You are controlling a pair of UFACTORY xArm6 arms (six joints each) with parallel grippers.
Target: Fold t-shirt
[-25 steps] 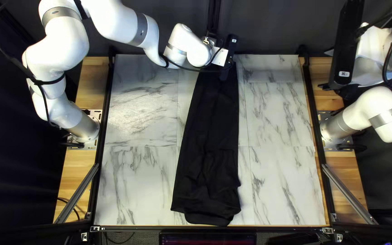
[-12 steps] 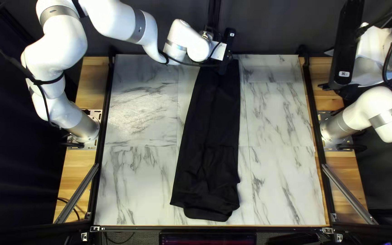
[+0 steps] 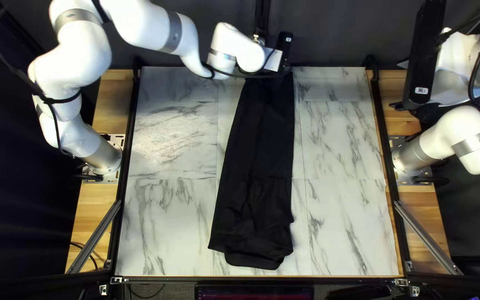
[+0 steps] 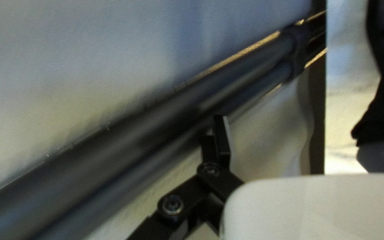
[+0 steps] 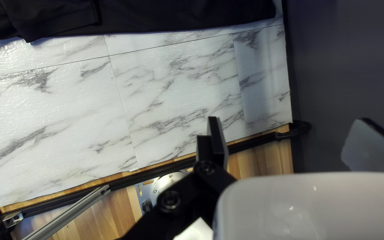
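At upper centre of the top left view: my left pincer [image 3: 284, 65], over or beside the far end of the black t-shirt [image 3: 256, 155]. Left wrist view reads wide open, nothing between the fingers [image 4: 222, 135]. Shirt is a long strip down the middle of the top left view, lower end rumpled, hem uneven. Right pincer [image 5: 290, 135] is off at the right, also open and empty.

Risks: a fingertip snags the far end on retreat and skews the strip. Closing at this pose likely bites air. Dark frame bar [image 4: 134, 138] lies ahead; a low sweep could clip it. Folding over that rumpled end would lock creases in.

Top left view has the whole shirt but hides the left fingers. Left wrist view has them. Right wrist view adds marble surface [image 5: 174, 89] beside the shirt's edge.
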